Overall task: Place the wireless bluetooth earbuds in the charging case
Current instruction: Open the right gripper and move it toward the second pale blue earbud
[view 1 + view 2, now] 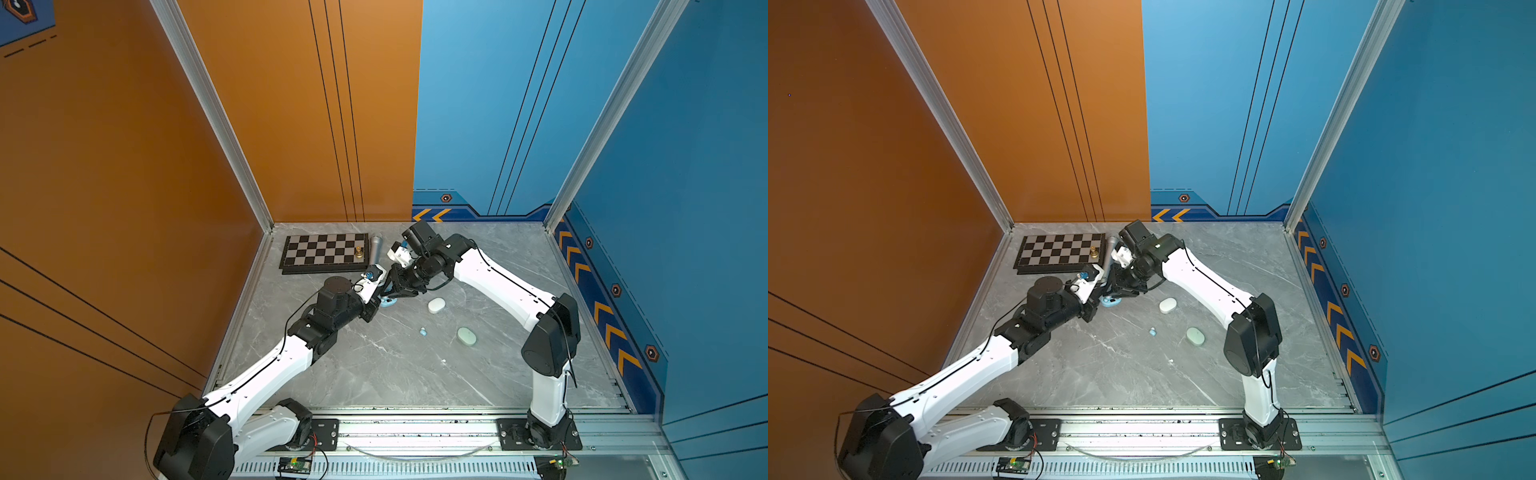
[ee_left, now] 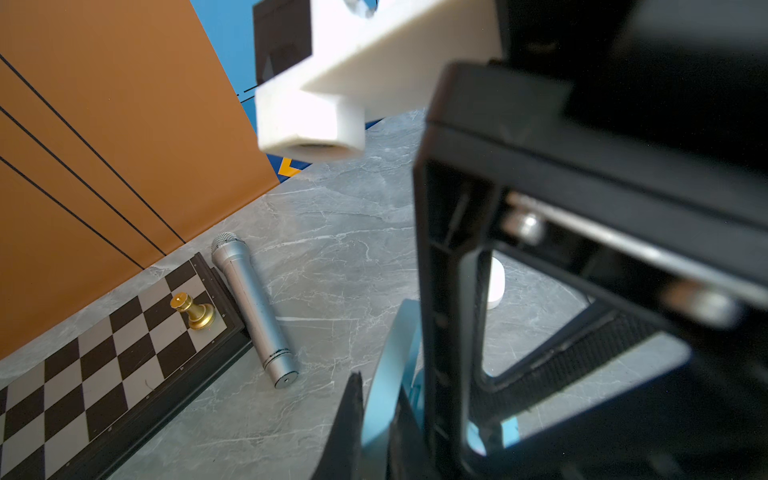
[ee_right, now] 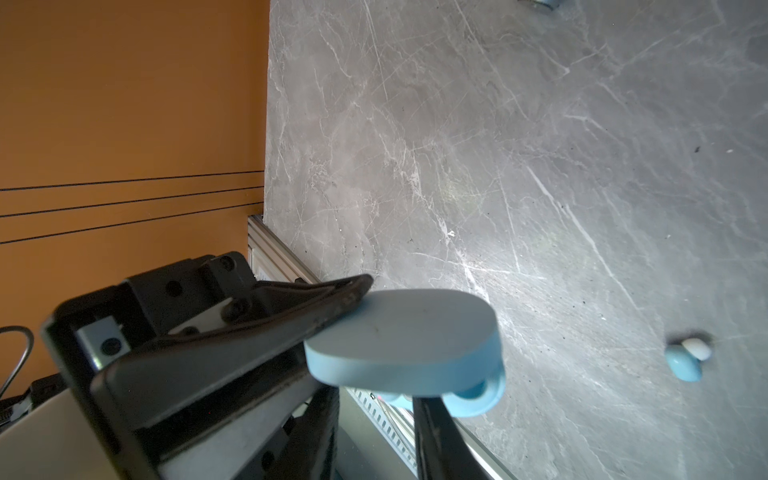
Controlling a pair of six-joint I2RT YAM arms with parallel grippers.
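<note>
- Earbud [image 3: 685,359], light blue with a white tip, is seen lying loose on the counter [image 1: 374,374]. It is well apart from the blue case [image 3: 403,332], nearer the pale green case [image 1: 466,336], and not yet seated.
- The blue case is found between the two arms, open, with its flat lid raised over a base in which a round socket [image 3: 473,399] can be made out. The base is held up well clear of the counter.
- The left claw [image 2: 377,386] is closed tight on the lid's edge, with blue plastic pinched between its fingers.
- The right claw [image 1: 392,293] is set at the case's base, its fingers partly parted. Whether anything is gripped by it cannot be told.
- The step in hand is judged to be steadying the opened case so that a bud can be fed in.
- The pinch on the lid should not be loosened, or the lid may well snap shut.
- The base should be settled flat, socket upward, before the right claw is drawn away.
- The earbud should be pinched across its rounded body, tip turned toward the socket.
- It should be lowered straight in and freed only once it is seated.
</note>
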